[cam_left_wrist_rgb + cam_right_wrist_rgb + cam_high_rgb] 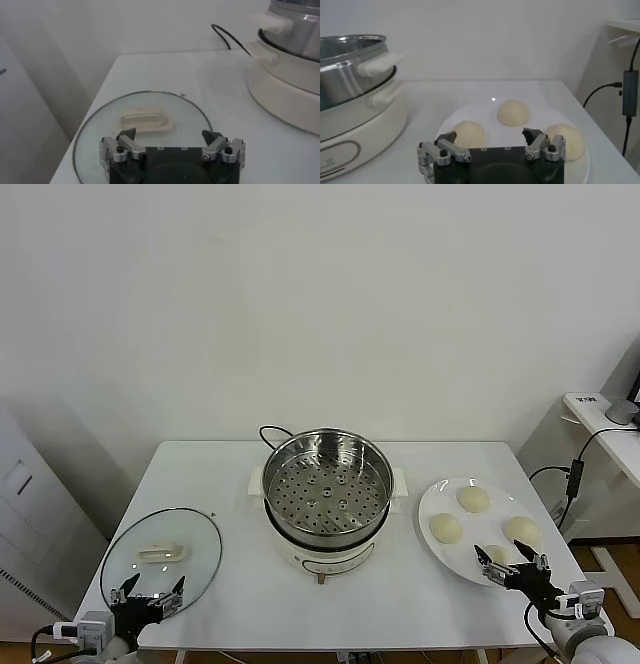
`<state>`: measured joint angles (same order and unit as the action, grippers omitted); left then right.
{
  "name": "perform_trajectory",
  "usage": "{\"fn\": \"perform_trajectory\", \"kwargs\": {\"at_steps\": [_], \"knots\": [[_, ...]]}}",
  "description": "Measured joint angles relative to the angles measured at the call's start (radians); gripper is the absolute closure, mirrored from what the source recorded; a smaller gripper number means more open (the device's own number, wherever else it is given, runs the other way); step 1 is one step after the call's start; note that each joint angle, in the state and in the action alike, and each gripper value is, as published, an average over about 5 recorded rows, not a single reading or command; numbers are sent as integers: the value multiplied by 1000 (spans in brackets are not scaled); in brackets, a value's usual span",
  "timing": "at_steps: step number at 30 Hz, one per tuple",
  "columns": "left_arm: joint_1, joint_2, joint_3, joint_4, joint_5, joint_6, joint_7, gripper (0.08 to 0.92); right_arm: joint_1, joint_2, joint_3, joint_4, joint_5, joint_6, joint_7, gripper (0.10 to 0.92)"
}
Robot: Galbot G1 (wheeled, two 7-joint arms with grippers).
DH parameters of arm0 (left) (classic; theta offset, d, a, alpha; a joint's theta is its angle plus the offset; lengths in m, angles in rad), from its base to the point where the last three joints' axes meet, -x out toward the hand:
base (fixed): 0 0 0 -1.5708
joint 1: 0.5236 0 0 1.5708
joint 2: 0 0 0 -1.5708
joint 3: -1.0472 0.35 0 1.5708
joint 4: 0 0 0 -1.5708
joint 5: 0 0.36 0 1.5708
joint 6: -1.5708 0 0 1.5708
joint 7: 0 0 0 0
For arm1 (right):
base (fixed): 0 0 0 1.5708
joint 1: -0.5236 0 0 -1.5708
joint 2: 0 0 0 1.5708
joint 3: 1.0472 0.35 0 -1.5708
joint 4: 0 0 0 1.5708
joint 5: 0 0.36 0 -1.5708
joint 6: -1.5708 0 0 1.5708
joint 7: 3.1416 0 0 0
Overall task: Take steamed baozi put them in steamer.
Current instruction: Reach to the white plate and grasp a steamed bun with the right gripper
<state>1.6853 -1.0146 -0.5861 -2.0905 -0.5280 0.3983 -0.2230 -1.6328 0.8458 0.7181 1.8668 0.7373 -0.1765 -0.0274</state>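
Right end effector [511, 567], released and empty, hovers at the plate's [436, 502] 5 o'clock edge over the nearest of the baozi [497, 554]; left end effector [151, 594], also released, idles above the glass lid [195, 534]. Step in hand: first pick; the next move calls for closing on a bun, then carrying it toward 10 o'clock into the steamer [327, 484].

The head camera is looking forward and down from above the white table [400, 604], taking in its whole top. The left wrist camera is sitting low, facing across the glass lid [100, 125] toward the steamer [295, 75]. The right wrist camera is sitting low near the plate [450, 125], sharing the steamer.
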Motion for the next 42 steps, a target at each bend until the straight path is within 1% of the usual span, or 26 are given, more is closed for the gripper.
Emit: {"fn": "perform_trajectory", "kwargs": {"at_steps": [8, 12, 16, 25, 29, 33, 37, 42], "knots": [[0, -1, -3, 1, 4, 2, 0, 177, 4, -3, 10, -2, -14, 0, -4, 203], [0, -3, -8, -1, 8, 5, 4, 177, 20, -9, 28, -11, -81, 9, -26, 203], [-1, -7, -12, -4, 12, 10, 11, 177, 49, -26, 41, -25, -220, 26, -55, 203], [-15, -9, -10, -8, 19, 34, 26, 177, 163, -112, 38, -100, -630, 83, -129, 203], [-19, -13, -10, -6, 26, 41, 24, 177, 251, -154, 11, -160, -773, 124, -211, 203], [-22, -17, -12, 0, 32, 48, 21, 177, 362, -198, -34, -230, -875, 157, -322, 203], [-23, -16, -18, 9, 43, 50, 31, 177, 489, -246, -111, -300, -933, 174, -442, 203], [-26, -20, -19, 18, 55, 52, 51, 177, 670, -303, -259, -391, -959, 194, -604, 203]]}}
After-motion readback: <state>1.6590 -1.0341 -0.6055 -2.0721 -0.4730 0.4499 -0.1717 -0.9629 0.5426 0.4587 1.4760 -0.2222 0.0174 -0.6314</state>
